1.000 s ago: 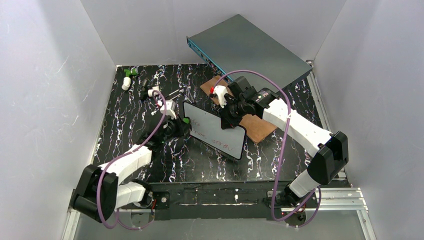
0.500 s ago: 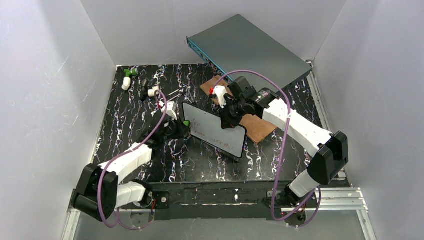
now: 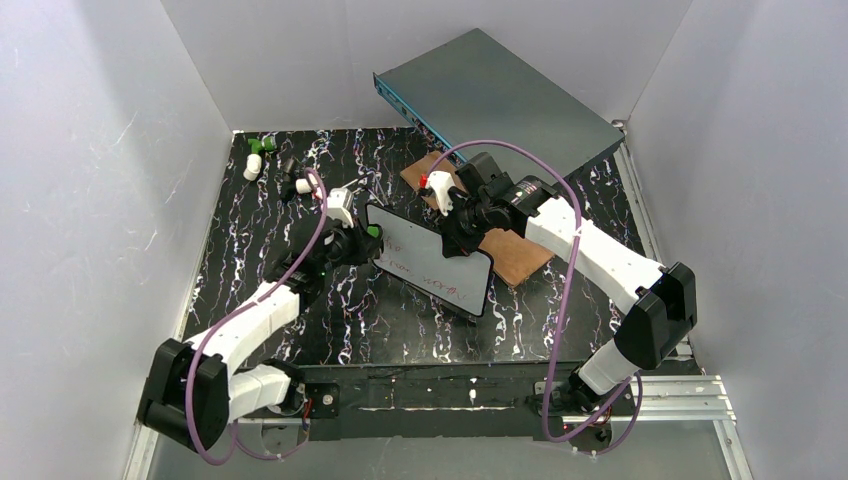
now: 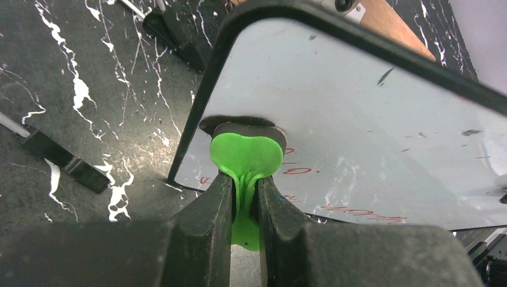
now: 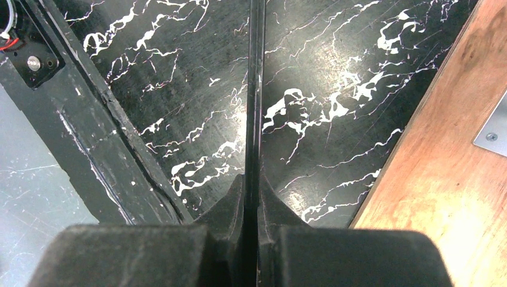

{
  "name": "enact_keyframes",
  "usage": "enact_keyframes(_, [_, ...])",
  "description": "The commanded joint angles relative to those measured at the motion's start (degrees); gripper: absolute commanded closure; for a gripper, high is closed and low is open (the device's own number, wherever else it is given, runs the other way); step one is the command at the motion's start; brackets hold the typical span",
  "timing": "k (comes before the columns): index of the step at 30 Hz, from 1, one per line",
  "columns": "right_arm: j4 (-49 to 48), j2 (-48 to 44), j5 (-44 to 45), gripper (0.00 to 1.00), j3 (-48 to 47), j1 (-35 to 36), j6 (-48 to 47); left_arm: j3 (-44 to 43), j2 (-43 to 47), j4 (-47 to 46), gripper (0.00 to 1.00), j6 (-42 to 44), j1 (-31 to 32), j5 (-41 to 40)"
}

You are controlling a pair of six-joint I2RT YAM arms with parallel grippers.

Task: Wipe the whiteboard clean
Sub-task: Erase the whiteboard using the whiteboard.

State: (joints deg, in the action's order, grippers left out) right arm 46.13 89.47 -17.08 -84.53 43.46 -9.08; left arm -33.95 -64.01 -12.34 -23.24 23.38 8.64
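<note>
Judging by its thin edge, the whiteboard (image 3: 430, 258) looks light and stiff. Its smooth face is likely too slippery to grip, so the black rim is the place to take hold, though a pinch at one spot may let it pivot under a hard wipe. It stands tilted up off the dark marbled table (image 3: 240, 230), between the two pincers, its rim running straight out ahead of the right gripper (image 5: 252, 182), whose jaws are squeezed together on that rim. The left gripper (image 4: 244, 179) is nearly closed, clamped on the stem of a green eraser (image 4: 246, 154). The eraser's dark felt pad presses on the board's face just ahead of the fingers, near the edge closest to that pincer. Red handwriting (image 4: 298, 171) shows just beside the pad — to its right, and lower along the board.
</note>
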Motion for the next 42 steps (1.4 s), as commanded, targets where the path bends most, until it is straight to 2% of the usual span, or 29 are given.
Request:
enact_keyframes(1, [2.7,0.0,-12.6,0.99,-0.3,2.6,-2.4,3.4,-4.5,-6.4,1.00,0.2,0.0,3.1])
enact_keyframes(11, [3.0,0.9,-13.0,0.99,-0.8,2.6,-2.4,4.3,-8.5,-8.2,1.00,-1.5,0.4,6.2])
enact_keyframes(26, [3.2,1.3,-13.0,0.99,-1.0,2.8,-2.5,-7.7,0.8,3.6,1.00,2.2,0.4,6.0])
enact_keyframes(42, [3.4,1.8,-13.1,0.99,-1.2,3.0,-2.6,0.8,-8.6,0.2,1.00,0.8,1.9,4.7])
